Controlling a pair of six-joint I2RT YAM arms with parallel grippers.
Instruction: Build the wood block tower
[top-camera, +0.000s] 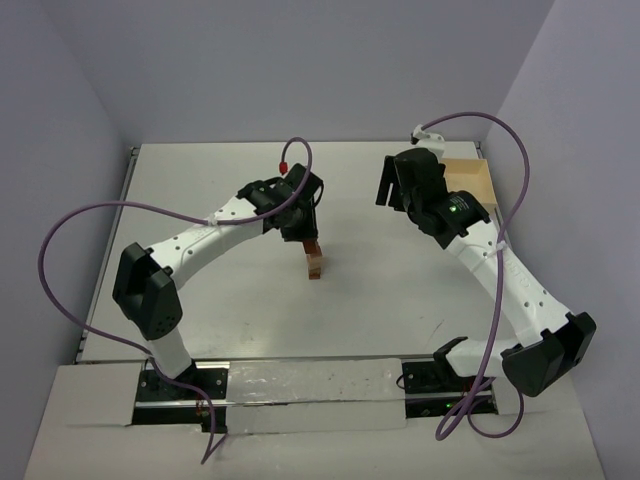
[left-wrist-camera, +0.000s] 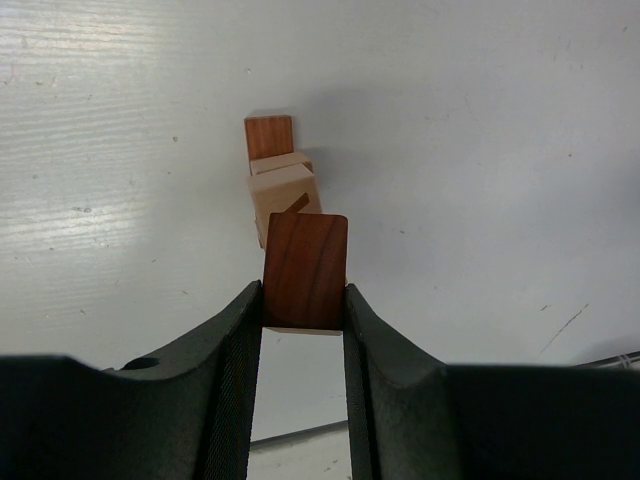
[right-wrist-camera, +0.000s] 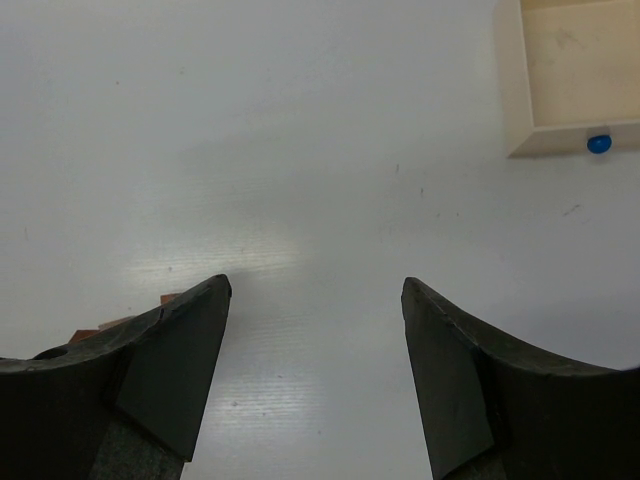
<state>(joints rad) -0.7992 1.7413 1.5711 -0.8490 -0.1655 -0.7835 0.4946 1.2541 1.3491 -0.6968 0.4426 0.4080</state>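
In the top view, you see the left gripper (top-camera: 305, 235) reaching to the middle of the table (top-camera: 220, 300). It hangs right over the wood block tower (top-camera: 314, 263), a narrow stack near the table centre. The right gripper (top-camera: 385, 190) is well apart from it, on the far right side, near the light-wood box (top-camera: 470, 178).

In the left wrist view, the 2 jaws are pressed from both sides against 1 reddish-brown block (left-wrist-camera: 305, 265), so this gripper has a firm hold of it. Just beyond the held block you see the tan blocks (left-wrist-camera: 285, 195) of the stack, slightly turned against each other, and behind them 1 more reddish-brown piece (left-wrist-camera: 269, 137). You cannot tell from here if the held block already rests on the stack or is a little above it.

In the right wrist view, the jaws stand wide apart and there is nothing between them, only bare table. The box corner is at the upper right, with a small blue dot (right-wrist-camera: 599, 143) on its edge. A little wood shows behind the left finger.
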